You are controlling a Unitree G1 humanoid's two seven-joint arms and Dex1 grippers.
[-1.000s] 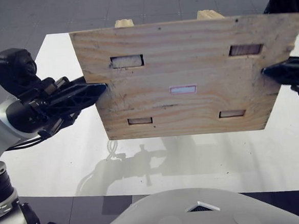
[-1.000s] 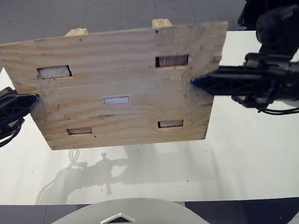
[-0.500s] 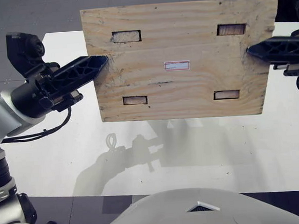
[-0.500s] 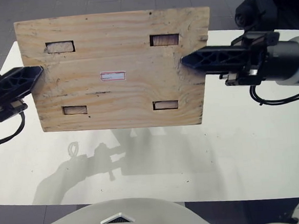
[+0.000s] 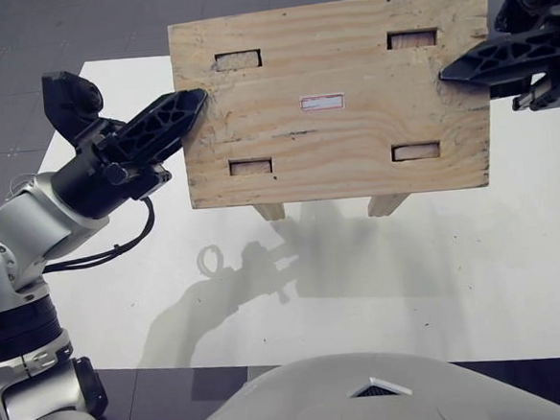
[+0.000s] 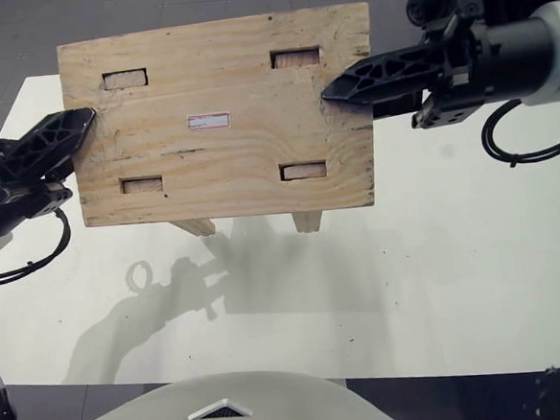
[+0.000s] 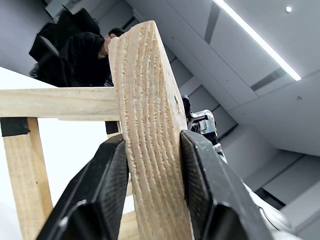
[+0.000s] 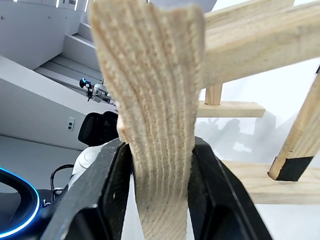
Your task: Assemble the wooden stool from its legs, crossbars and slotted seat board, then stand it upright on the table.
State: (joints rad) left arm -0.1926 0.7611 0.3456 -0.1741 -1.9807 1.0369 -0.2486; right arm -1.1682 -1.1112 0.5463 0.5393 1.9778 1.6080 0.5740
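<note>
Left hand [image 5: 188,109] was clamped shut on the left edge of the seat board [image 5: 339,153]. One of its fingers [image 7: 100,190] sat on each face, with the end grain wedged between them.

The stool was assembled and carried between the two hands above the white surface [image 5: 439,285]. The seat board's top face was turned toward the head camera, long edges running left to right.

The board had four slots [image 5: 238,59], each plugged by a leg end. A small white label [image 5: 322,102] sat near the middle.

Two legs [image 5: 270,212] stuck out below the board's near edge, the second one to the right [image 5: 387,204]. Could not tell whether their ends touched the surface.

In the left wrist view, a leg [image 7: 55,102] ran off from the underside of the board and met a crossbar at a black band. In the right wrist view, a crossbar end with a black band met a leg over the white surface.

Right hand [image 5: 448,71] was clamped shut on the board's right edge, near the far right slot. It gripped the same way, with a finger on either face and the board edge filling the gap between them.
</note>
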